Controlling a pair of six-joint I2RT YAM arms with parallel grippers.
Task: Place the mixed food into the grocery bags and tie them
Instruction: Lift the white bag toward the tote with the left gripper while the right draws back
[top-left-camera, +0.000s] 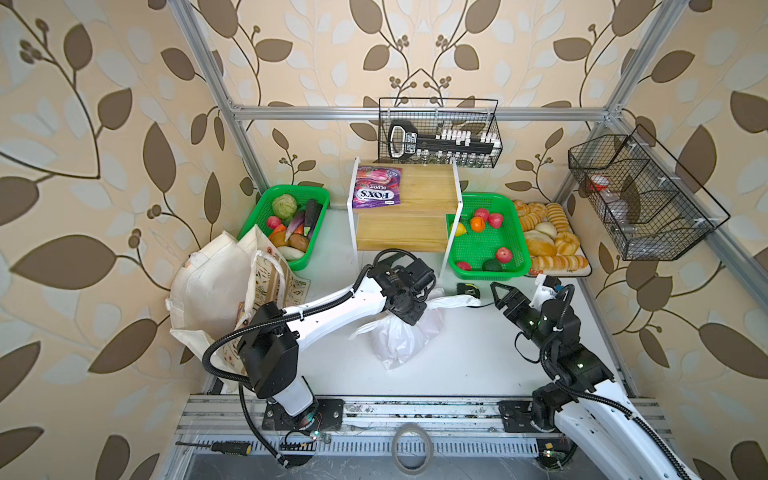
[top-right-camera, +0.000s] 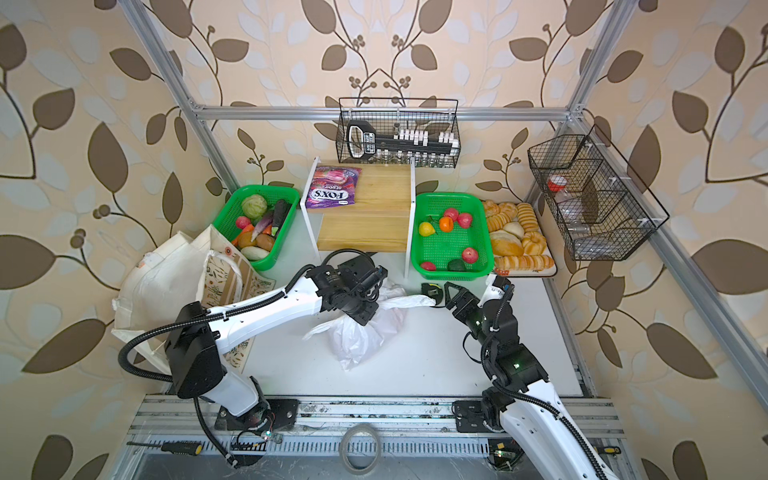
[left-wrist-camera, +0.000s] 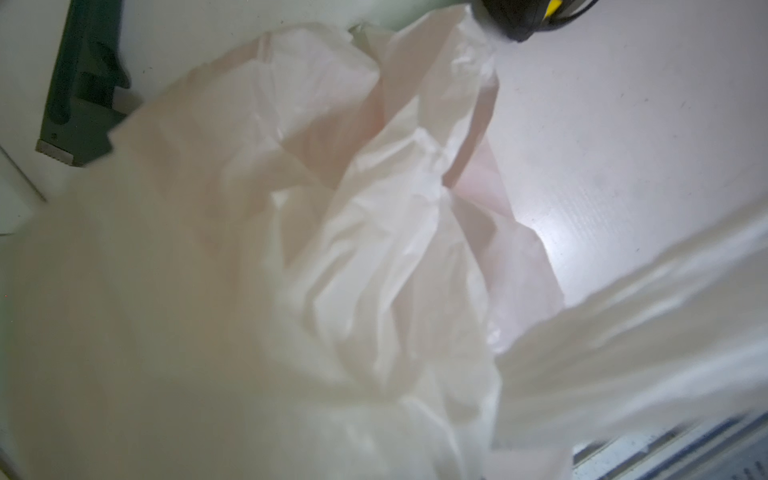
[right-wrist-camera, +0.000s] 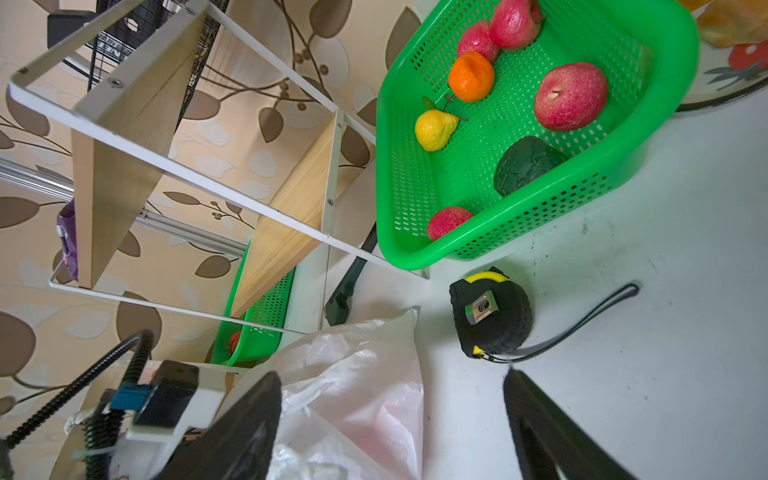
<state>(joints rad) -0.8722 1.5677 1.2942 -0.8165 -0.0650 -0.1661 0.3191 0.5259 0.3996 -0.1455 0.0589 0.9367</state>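
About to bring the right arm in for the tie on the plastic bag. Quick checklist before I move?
1. Right gripper open: ok.
2. Left gripper holding white plastic bag: ok, closed on its gathered top.
3. Loose bag handle near right gripper: ok.
4. Tape measure clear of handle: not ok, sits at its end.
5. Purple Fox's packet bagged: not ok, on wooden shelf.

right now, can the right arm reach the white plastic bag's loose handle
Probably yes: the right end effector is open, and the bag handle ends just short of its fingers; the tape measure sits aside.
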